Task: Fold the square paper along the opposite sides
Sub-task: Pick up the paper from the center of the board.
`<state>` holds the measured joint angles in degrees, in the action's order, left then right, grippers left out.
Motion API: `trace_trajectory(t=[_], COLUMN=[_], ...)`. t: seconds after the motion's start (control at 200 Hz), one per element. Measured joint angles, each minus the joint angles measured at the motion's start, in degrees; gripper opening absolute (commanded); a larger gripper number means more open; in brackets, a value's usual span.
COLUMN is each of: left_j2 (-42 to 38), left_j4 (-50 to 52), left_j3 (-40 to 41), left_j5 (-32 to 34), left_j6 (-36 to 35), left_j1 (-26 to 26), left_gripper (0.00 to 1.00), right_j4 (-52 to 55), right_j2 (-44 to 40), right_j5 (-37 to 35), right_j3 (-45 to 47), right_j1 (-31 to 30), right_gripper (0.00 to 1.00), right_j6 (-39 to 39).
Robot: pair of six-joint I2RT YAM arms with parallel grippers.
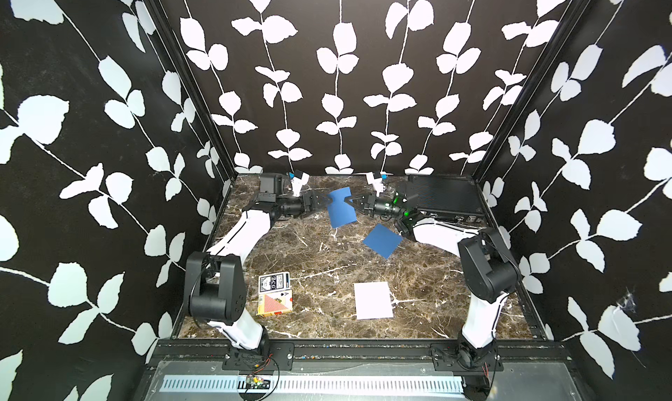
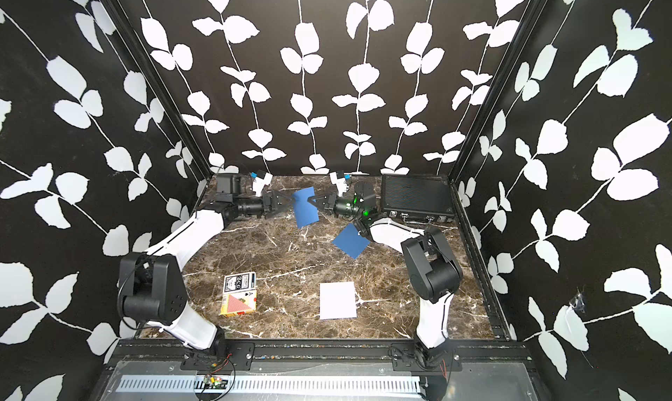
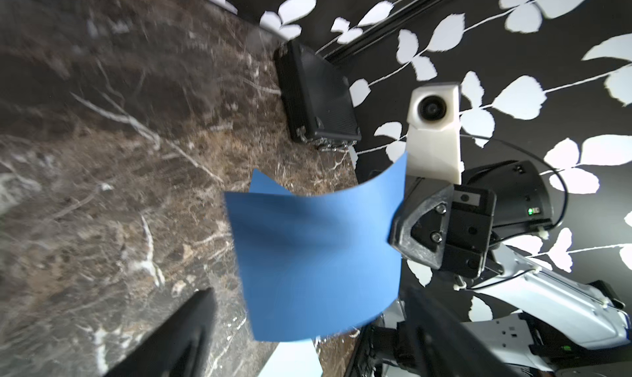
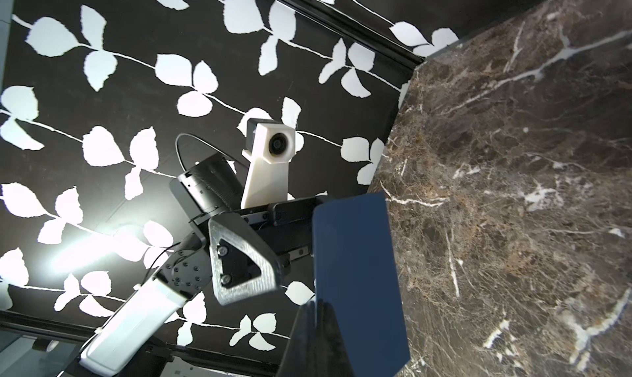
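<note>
A blue square paper (image 1: 342, 208) hangs bowed in the air above the back of the marble table (image 1: 327, 272), in both top views. My right gripper (image 1: 348, 201) is shut on its right edge; in the right wrist view the fingertips (image 4: 316, 305) pinch the paper (image 4: 355, 272). My left gripper (image 1: 326, 200) is at the paper's left edge, open. In the left wrist view its fingers (image 3: 184, 330) stand wide apart on either side of the blurred sheet (image 3: 314, 255), apart from it. A second sheet's corner (image 3: 265, 185) shows behind the sheet.
The second blue sheet (image 1: 381, 240) lies flat below the right gripper. A white sheet (image 1: 373, 300) lies near the front, and two card boxes (image 1: 274, 293) lie at the front left. A black case (image 1: 443, 195) fills the back right corner, close behind the right wrist.
</note>
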<state>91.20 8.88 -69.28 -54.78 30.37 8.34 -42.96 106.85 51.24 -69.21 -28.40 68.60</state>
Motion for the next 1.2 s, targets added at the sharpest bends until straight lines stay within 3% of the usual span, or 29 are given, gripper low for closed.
trace_trajectory(t=[0.14, 0.395, 0.575, 0.735, 0.98, 1.2], left_j2=[-1.11, -1.22, -1.27, -1.33, -1.31, -1.31], left_j4=[-5.35, -22.75, -28.55, -28.81, -28.09, -24.9], left_j3=[1.46, 8.02, 8.57, 8.57, 8.5, 8.26], left_j5=[-2.1, -6.97, -8.41, -8.81, -8.92, -8.81], left_j6=[3.13, 14.1, 17.07, 16.98, 16.2, 14.36], left_j1=[-0.57, -0.46, -0.46, -0.44, -0.44, -0.44], left_gripper=[0.99, 0.97, 0.73, 0.56, 0.2, 0.18], right_j4=[-2.62, -5.68, -4.07, -0.66, 4.22, 5.49], right_j2=[-1.14, -1.16, -1.16, -1.16, -1.16, -1.27], right_j5=[-0.24, -3.06, -3.39, -2.97, -2.1, -0.81], right_j3=[0.0, -0.04, -0.07, -0.09, -0.26, -1.36], right_j1=[0.0, 0.0, 0.46, 1.33, 1.79, 1.79], right_gripper=[0.0, 0.0, 0.0, 0.0, 0.0, 0.0], right_j6=[1.95, 5.03, 4.31, 2.67, -0.13, -1.44])
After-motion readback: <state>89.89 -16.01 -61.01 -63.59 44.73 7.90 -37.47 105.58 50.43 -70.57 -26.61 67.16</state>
